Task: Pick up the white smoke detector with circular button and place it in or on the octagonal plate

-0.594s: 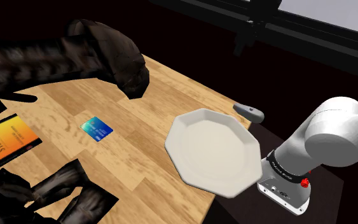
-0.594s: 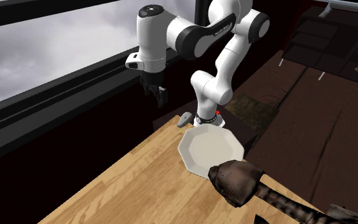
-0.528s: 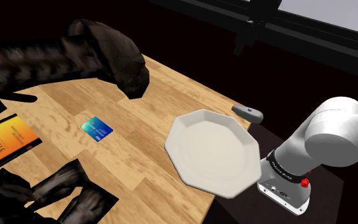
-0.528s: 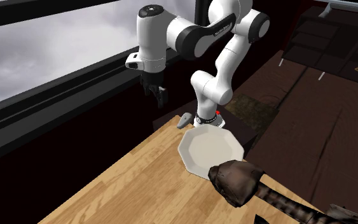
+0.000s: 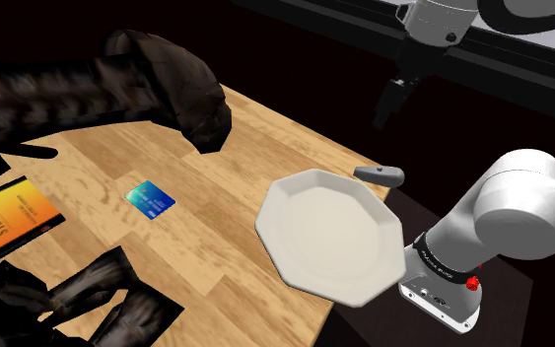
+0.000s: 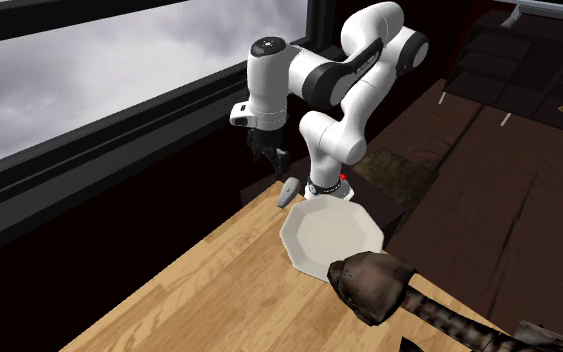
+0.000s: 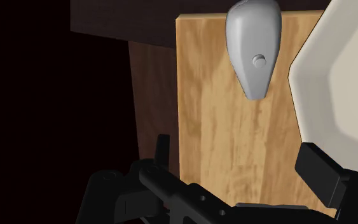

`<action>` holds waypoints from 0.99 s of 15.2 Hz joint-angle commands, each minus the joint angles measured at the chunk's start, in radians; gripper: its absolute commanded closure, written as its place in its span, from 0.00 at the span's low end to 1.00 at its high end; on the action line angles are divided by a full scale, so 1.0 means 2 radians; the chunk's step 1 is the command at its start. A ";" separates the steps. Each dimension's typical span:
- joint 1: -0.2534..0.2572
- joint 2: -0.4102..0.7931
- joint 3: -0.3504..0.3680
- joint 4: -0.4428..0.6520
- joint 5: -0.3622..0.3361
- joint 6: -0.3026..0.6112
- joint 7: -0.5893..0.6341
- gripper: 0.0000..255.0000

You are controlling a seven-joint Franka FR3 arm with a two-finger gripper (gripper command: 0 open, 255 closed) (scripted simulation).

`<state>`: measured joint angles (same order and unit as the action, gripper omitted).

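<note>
Wrist view tells it best: the pincer (image 7: pixel 241 159) is released, fingers wide apart with nothing between them, hanging above the table's edge. The smoke detector (image 7: pixel 252 48) lies ahead of the pincer and lower down, a grey teardrop with a round button, flat on the wooden table (image 7: pixel 234 133) and well apart from the fingertips.

Its fat end looks like it pokes past the table's edge, so here's my worry: come down a bit off and a finger nudges it over the side, and it's gone. The body also tapers, so a squeeze near the narrow end could squirt it out. And the octagonal plate (image 7: pixel 343 83) sits just beside the detector on one finger's side, so that finger might clip the rim on the way down.

Count: one detector, one plate, one blue card (image 5: pixel 150 198), one book (image 5: pixel 9 219) with an orange-yellow cover, one arm, one pincer
</note>
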<state>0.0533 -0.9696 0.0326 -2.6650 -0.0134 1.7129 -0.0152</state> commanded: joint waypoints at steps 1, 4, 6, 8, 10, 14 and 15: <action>0.007 -0.038 0.004 -0.040 0.010 -0.002 0.005 0.00; 0.019 -0.095 0.011 -0.091 0.026 -0.013 0.013 0.00; 0.028 -0.130 0.016 -0.120 0.037 -0.023 0.019 0.00; 0.028 -0.133 0.017 -0.134 0.038 -0.011 0.019 0.00; 0.029 -0.135 0.018 -0.148 0.039 0.001 0.019 0.00; 0.031 -0.137 0.020 -0.173 0.041 0.023 0.019 0.00; 0.031 -0.137 0.020 -0.173 0.041 0.023 0.019 0.00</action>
<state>0.1149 -1.2452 0.0732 -3.0052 0.0686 1.7516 0.0244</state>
